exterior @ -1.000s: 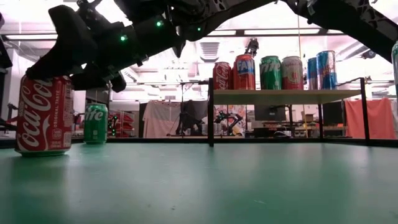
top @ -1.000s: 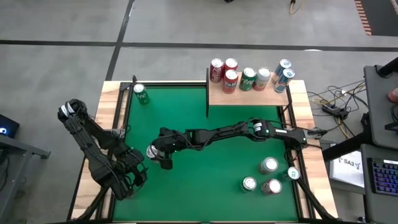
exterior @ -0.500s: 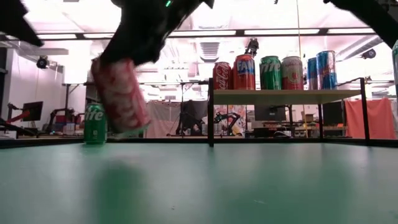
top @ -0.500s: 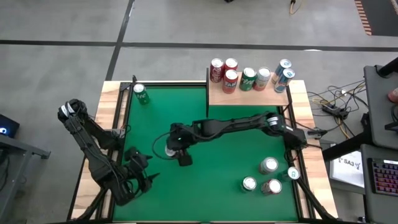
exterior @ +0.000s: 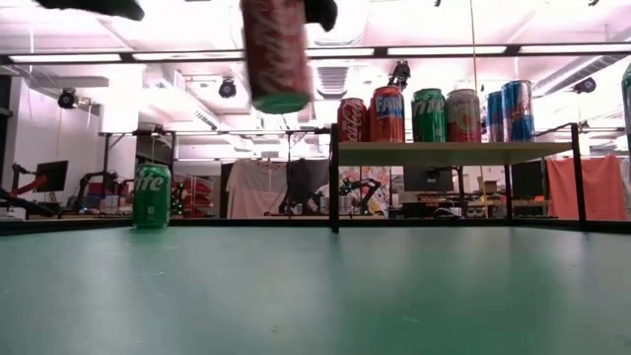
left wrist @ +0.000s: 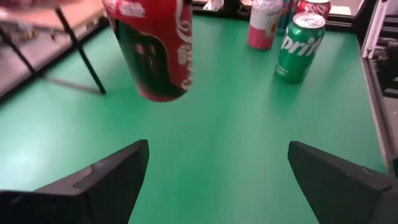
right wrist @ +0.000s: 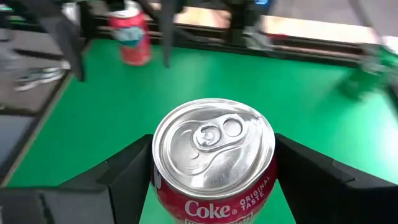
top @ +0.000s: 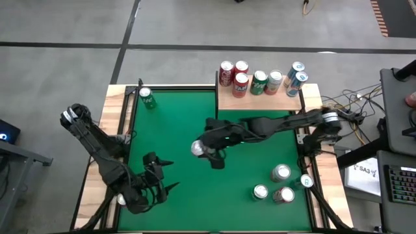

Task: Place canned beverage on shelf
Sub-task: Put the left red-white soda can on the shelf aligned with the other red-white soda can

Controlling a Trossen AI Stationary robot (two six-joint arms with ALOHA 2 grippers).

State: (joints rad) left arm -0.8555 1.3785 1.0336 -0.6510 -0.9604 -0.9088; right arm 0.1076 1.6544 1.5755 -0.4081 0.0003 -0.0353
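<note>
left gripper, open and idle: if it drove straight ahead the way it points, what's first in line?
Probably the Coke can held by the right gripper, off the felt, ahead of the left gripper. Depth is unclear; it might pass beneath the can.

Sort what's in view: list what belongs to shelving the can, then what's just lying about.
In the job:
- Coke can, held in the right gripper
- shelf

Lying about:
- green can at the far left corner
- four cans at the near right
- left gripper, jaws open

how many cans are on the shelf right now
7 on the shelf: two red cans at the back left, one red in front, then green, pinkish and two blue.
</note>
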